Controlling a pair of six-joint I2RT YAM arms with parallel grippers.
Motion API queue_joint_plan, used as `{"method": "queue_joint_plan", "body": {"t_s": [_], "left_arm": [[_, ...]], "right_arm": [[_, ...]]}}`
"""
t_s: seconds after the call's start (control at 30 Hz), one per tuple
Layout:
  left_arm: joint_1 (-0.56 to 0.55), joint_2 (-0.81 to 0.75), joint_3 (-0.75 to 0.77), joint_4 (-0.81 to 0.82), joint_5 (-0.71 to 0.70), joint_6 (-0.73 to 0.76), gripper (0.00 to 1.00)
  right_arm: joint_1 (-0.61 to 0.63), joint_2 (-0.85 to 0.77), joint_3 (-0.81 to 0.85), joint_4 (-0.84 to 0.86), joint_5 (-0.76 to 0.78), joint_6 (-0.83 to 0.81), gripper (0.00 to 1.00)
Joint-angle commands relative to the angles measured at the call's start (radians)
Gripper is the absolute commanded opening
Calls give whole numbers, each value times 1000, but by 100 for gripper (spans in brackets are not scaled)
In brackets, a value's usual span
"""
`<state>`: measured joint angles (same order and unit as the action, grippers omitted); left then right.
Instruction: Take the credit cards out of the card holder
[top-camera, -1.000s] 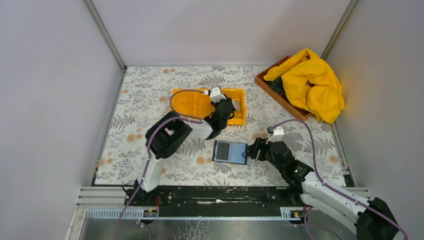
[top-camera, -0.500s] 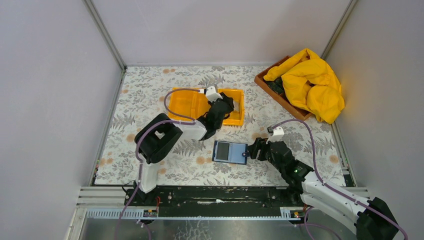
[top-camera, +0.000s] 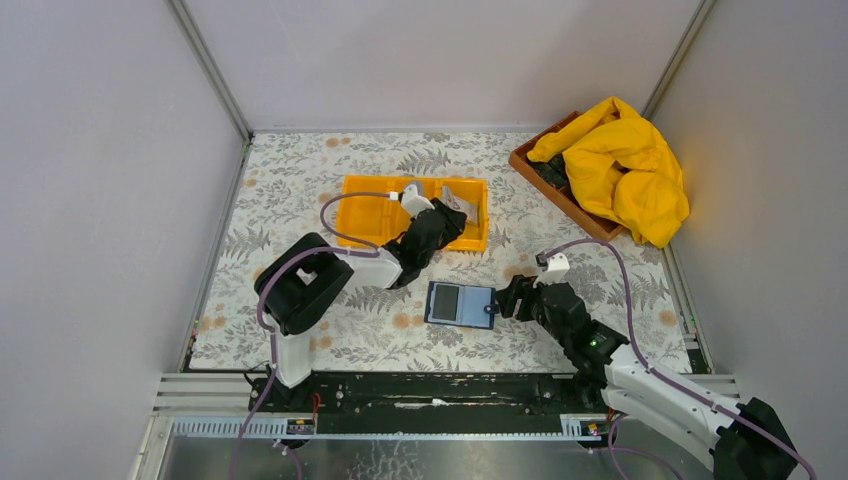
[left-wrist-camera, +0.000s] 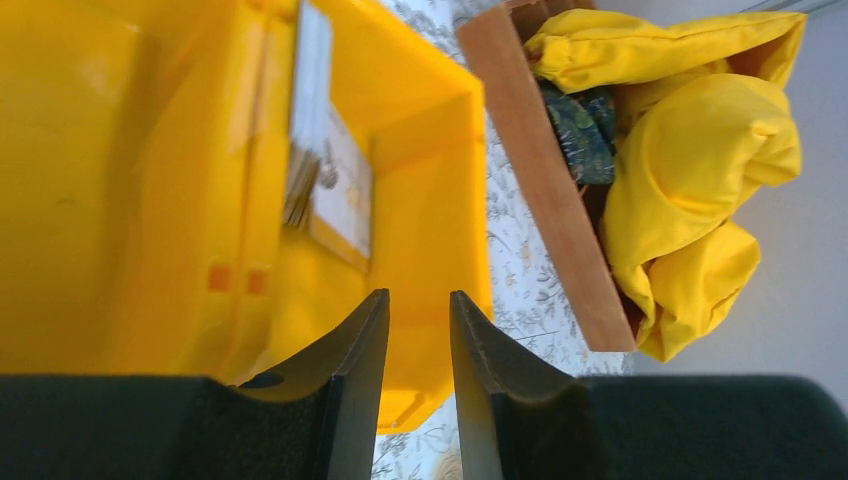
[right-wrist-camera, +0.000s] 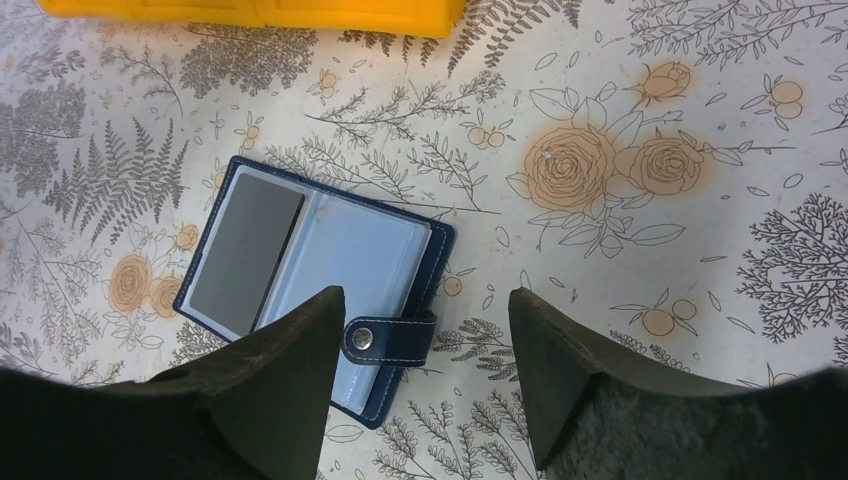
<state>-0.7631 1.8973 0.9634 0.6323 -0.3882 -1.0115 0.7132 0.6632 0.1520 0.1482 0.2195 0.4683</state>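
Note:
The card holder (top-camera: 460, 303) lies open on the floral table, dark blue with a pale lining (right-wrist-camera: 350, 265). A grey card (right-wrist-camera: 245, 255) sits in its left pocket, and its snap strap (right-wrist-camera: 390, 338) points toward my right gripper. My right gripper (right-wrist-camera: 425, 300) hovers open just above the holder's strap edge and touches nothing. Credit cards (left-wrist-camera: 340, 190) lean on edge in the right compartment of the orange tray (left-wrist-camera: 120, 180). My left gripper (left-wrist-camera: 418, 300) stands over that compartment, narrowly open, with nothing between its fingers.
The orange tray (top-camera: 370, 215) sits at mid-table, behind the holder. A wooden tray (top-camera: 550, 185) holding a crumpled yellow cloth (top-camera: 620, 165) stands at the back right. Grey walls enclose the table on three sides.
My left gripper has opened, left a card in the tray's right compartment, and drawn back toward the near left. The right arm and the card holder have not moved.

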Motion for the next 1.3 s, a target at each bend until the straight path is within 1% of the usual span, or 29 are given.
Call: {"method": "queue_joint_plan", "body": {"t_s": [0.0, 0.13, 0.23, 0.37, 0.53, 0.67, 0.77, 1.03, 1.27], "left_arm": [[-11, -18, -35, 28, -73, -61, 36], [-29, 25, -29, 62, -119, -75, 36], [-47, 47, -3, 57, -164, -66, 35], [-70, 78, 75, -34, -230, -51, 35], [-81, 115, 107, -70, -267, -90, 35], [-93, 136, 130, -101, -317, -87, 34], [-96, 138, 141, -143, -329, -105, 34], [-101, 157, 166, -189, -351, -107, 35], [-101, 200, 232, -235, -360, -96, 35]], "right_arm": [[-5, -30, 11, 23, 27, 3, 68], [-4, -45, 10, 14, 27, 3, 68], [-5, -58, 10, 7, 30, 6, 68], [-5, -70, 8, 5, 31, 7, 68], [-5, -63, 9, 8, 29, 7, 68], [-5, -62, 7, 10, 28, 8, 68], [-6, -54, 8, 16, 27, 7, 68], [-6, -56, 9, 15, 27, 7, 68], [-6, -58, 10, 13, 33, 7, 68]]}}
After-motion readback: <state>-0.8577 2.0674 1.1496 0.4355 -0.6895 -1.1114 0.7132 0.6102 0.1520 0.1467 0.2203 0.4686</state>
